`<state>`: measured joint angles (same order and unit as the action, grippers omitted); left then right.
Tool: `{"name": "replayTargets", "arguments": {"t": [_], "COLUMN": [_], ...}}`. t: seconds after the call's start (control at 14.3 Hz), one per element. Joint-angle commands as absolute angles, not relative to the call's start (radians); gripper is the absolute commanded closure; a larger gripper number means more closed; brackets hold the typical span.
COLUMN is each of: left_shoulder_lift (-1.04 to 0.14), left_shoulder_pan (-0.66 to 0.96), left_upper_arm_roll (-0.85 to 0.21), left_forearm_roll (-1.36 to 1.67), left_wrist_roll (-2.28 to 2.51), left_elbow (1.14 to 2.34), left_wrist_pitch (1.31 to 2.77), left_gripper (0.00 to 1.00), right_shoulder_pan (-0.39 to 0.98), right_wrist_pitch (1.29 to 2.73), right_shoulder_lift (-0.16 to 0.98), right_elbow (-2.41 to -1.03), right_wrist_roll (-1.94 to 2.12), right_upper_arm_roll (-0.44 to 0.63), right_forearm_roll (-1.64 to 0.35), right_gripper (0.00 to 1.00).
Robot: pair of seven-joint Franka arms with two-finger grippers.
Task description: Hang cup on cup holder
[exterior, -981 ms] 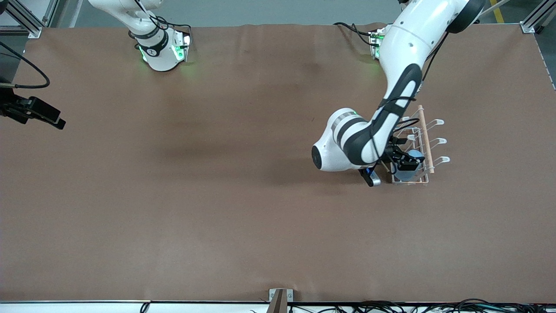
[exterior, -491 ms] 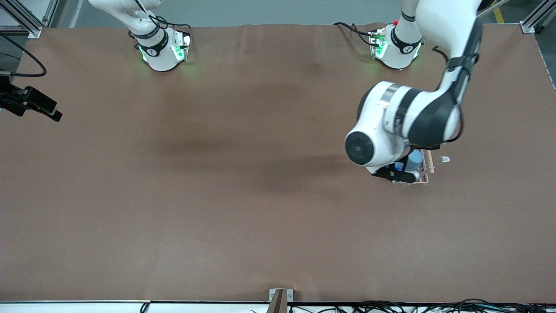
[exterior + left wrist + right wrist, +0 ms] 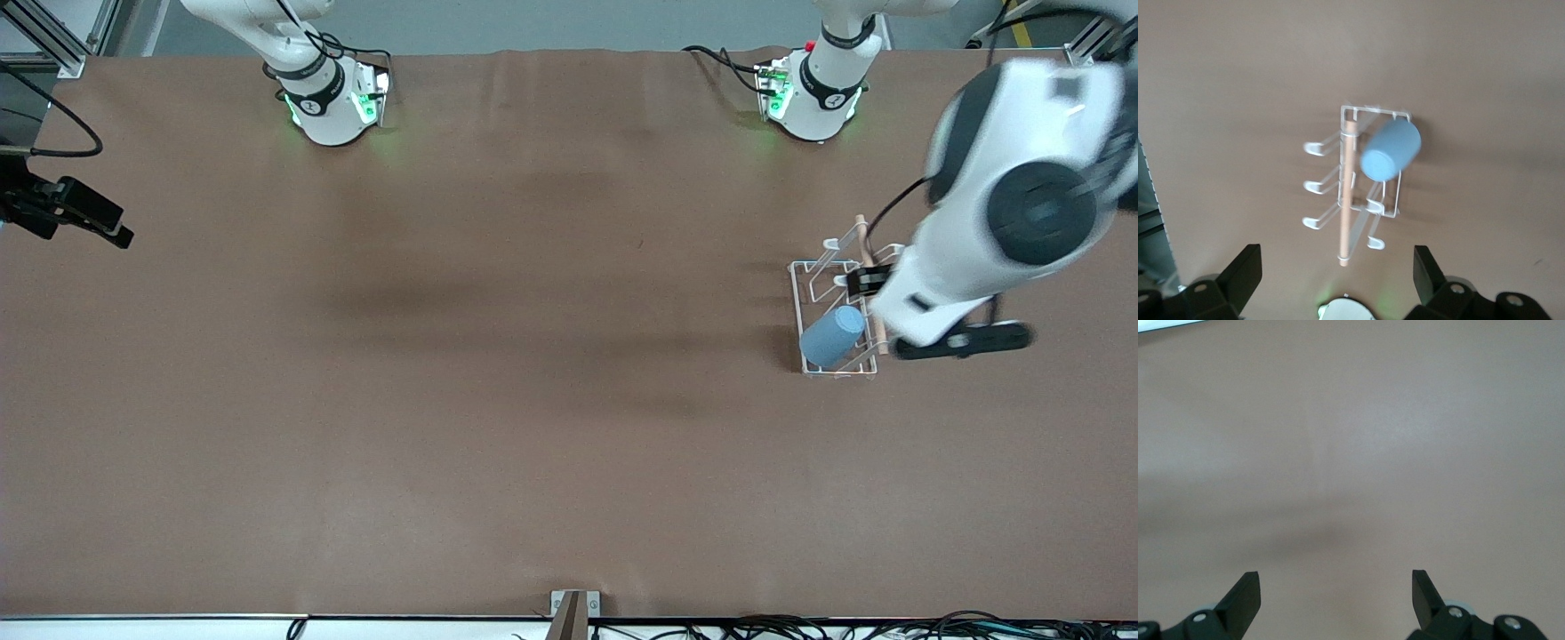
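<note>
The light-blue cup (image 3: 832, 336) hangs tilted on a prong of the white wire cup holder (image 3: 805, 267), at the rack's end nearest the front camera. The wooden rod (image 3: 867, 258) runs along the rack's top. In the left wrist view the cup (image 3: 1391, 151) and the cup holder (image 3: 1346, 200) lie well below. My left gripper (image 3: 1336, 257) is open and empty, high over the table beside the rack, apart from the cup. My right gripper (image 3: 1336, 581) is open and empty over bare table at the right arm's end (image 3: 93, 227).
The left arm's white body (image 3: 1022, 178) hangs high over the table's edge at its own end and covers part of the rack's prongs. Both arm bases (image 3: 333, 98) stand along the table's edge farthest from the front camera. Brown table surface all round.
My left gripper has let go of the cup, risen and swung toward the left arm's end of the table. The cup stays on the prong. The right arm barely moved.
</note>
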<state>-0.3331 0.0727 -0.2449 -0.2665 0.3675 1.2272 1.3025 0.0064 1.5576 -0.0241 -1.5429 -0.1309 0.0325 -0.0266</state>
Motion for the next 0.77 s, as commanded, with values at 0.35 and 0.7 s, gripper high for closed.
{"name": "replayTargets", "arguments": {"t": [0.35, 0.7], "left_shoulder_lift": [-0.153, -0.153], "left_shoulder_pan": [-0.015, -0.046], "left_upper_arm_roll": [-0.245, -0.242], "left_forearm_roll": [-0.152, -0.081], "left_wrist_roll": [0.359, 0.302], "left_elbow": [1.250, 1.255], "left_wrist_pitch": [1.331, 1.344], "left_gripper": [0.00, 0.00], "right_shoulder_pan": [-0.002, -0.002], "right_wrist_pitch": [1.574, 1.572], "right_shoulder_lift": [-0.020, -0.017], "right_elbow": [-1.557, -1.557], "right_wrist_roll": [-0.123, -0.124], "right_upper_arm_roll": [0.034, 0.034], "right_forearm_roll": [0.034, 0.022], "right_gripper": [0.00, 0.00]}}
